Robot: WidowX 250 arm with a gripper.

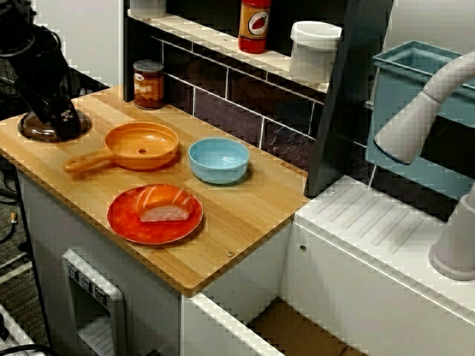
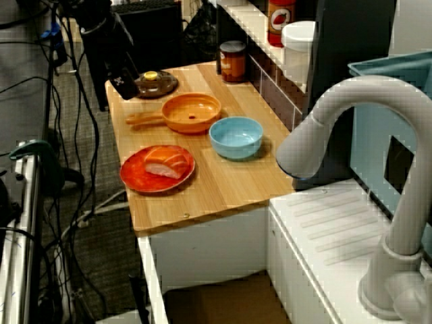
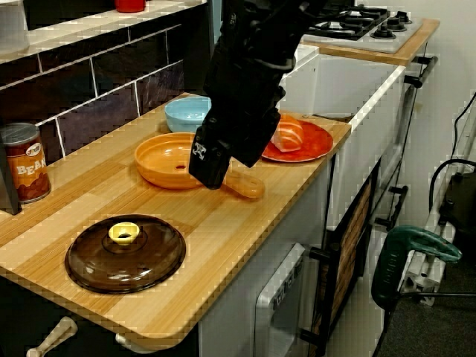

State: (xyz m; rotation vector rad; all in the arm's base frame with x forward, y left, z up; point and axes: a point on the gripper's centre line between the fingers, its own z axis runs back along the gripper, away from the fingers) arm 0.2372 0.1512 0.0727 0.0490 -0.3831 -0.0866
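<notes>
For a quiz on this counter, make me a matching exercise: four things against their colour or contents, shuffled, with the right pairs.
1. bowl
2. plate
3. lid
4. pan

A. brown, with a yellow knob
B. orange, empty
C. light blue, empty
D. red, carrying sushi

Pairs: 1-C, 2-D, 3-A, 4-B.

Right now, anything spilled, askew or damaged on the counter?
Nothing spilled or broken. Only oddity: the brown lid lies flat on the wooden counter with no pot in view. Orange pan, blue bowl and red plate with sushi sit level; bean can upright.
</notes>
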